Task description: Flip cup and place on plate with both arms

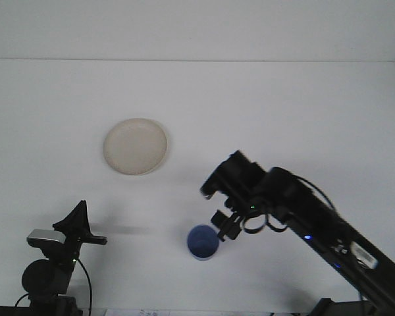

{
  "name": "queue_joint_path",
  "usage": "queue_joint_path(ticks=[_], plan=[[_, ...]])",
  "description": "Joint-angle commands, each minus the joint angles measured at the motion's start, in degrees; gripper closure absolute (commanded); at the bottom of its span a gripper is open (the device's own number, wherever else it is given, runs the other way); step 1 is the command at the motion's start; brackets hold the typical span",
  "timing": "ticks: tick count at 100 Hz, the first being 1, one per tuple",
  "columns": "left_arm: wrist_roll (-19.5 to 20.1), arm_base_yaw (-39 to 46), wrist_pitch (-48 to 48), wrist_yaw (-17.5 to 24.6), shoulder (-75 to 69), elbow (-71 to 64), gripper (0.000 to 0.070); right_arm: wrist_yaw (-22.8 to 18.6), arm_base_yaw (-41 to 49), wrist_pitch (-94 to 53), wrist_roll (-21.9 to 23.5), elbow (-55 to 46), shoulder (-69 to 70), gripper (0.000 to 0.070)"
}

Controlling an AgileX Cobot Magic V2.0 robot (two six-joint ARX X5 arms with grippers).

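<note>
One blue cup (201, 242) seemingly mouth-up, right gripper (222, 227) beside rim

The cup (201, 242) appears as smooth blue plastic. The plate (135, 146) has a matt, cream, slightly translucent finish. The table (303, 118) surface is matt white. Both arms carry black housings with a dull sheen.
</note>
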Motion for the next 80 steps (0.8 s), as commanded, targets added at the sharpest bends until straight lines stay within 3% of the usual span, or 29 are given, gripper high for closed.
queue_joint_path(ticks=[1, 34, 57, 72, 80], plan=[[-0.2, 0.0, 0.6, -0.1, 0.0, -1.0, 0.0684, 1.8, -2.8, 2.4, 0.4, 1.3, -3.2, 0.0211], [-0.2, 0.0, 0.6, -0.1, 0.0, -1.0, 0.0684, 3.2, -22.5, 14.3, 0.4, -5.6, -23.8, 0.0211], [-0.2, 0.0, 0.6, -0.1, 0.0, -1.0, 0.0684, 3.2, -29.8, 27.4, 2.2, -26.2, -39.2, 0.0211], [-0.2, 0.0, 0.6, -0.1, 0.0, -1.0, 0.0684, 3.2, -31.5, 37.0, 7.1, -40.1, -48.3, 0.0213], [-0.2, 0.0, 0.6, -0.1, 0.0, -1.0, 0.0684, 3.2, -31.5, 40.8, 8.4, -45.8, -52.0, 0.0276]])
